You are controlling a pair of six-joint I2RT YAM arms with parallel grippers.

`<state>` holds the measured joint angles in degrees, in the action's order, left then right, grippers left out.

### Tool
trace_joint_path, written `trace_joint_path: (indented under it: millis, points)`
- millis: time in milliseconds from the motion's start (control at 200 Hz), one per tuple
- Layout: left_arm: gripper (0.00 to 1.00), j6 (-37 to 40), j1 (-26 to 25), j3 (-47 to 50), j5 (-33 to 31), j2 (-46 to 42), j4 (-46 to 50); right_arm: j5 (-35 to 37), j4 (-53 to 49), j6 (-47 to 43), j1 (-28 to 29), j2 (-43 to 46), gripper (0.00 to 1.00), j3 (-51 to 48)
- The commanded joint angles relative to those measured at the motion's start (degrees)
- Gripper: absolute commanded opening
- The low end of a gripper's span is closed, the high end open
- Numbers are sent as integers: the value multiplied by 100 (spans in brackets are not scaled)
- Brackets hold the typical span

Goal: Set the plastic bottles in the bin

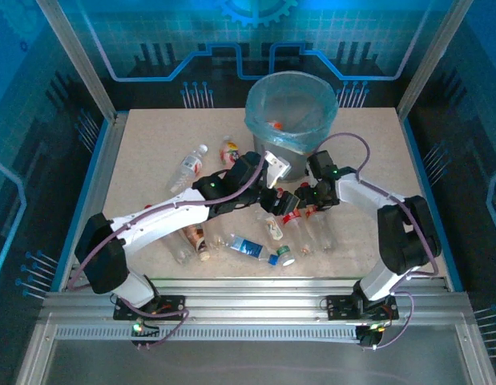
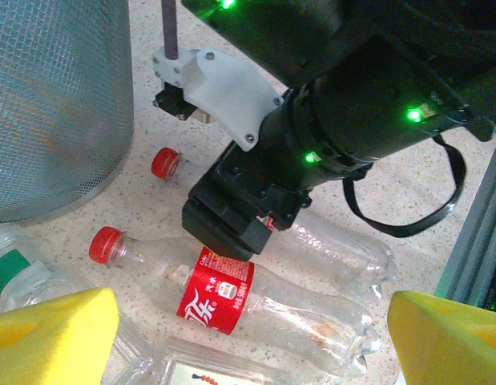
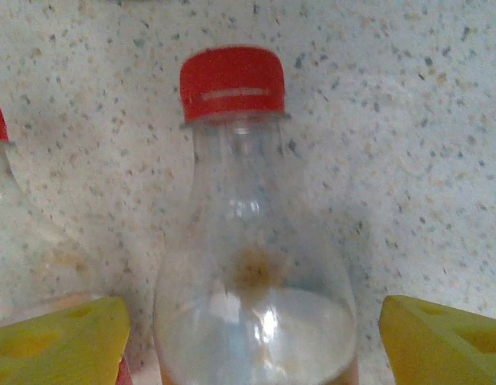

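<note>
At the left of the table point(image 1: 143, 144), well back from the near edge, you have a white-capped bottle point(image 1: 187, 167) lying on its side. Just right of it, closer to the far edge, lies a smaller yellow-and-red bottle point(image 1: 229, 150). Along the near edge a loose row of plastic bottles lies flat, among them a brown-label bottle point(image 1: 196, 239), a blue-label bottle point(image 1: 249, 248) and a green-capped bottle point(image 1: 284, 257).

Your left gripper point(image 2: 248, 341) hangs over the middle of the table with its yellow fingers point(image 2: 51, 337) spread wide. A red-label bottle point(image 2: 231, 297) lies on the table under the gap, cap end towards the bin, and nothing pinches it.

Your right gripper point(image 3: 252, 345) is just beside the left one, low over the same cluster. Its fingers point(image 3: 444, 341) are also apart, one on either side of a red-capped bottle point(image 3: 256, 265) that lies flat, with bare table showing on both sides of it. This is the red-label one's neighbour.

The bin point(image 1: 292, 112) stands at the middle of the far edge, just beyond both grippers. Its blue bag is folded over the rim, and a small red-topped thing lies inside.
</note>
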<state>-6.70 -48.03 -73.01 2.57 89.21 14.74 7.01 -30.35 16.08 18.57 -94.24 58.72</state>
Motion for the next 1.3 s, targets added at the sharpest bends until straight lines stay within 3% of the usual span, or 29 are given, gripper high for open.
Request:
trace_joint_path:
  millis: [0,265,500,760,1296]
  points:
    - [88,133,74,-34,-66,-214,95,-72,123,112,-81,-215,83,157]
    - [88,113,92,-38,-63,-199,90,-131,152,79,-166,-256,76,-41]
    - [88,102,88,-49,-63,-219,96,-197,144,53,-329,83,64,-244]
    - [88,92,96,-57,-60,-242,104,-197,91,106,-485,602,57,-464]
    - [88,50,337,-225,-193,-903,-10,519,-351,352,-338,3521,53,-679]
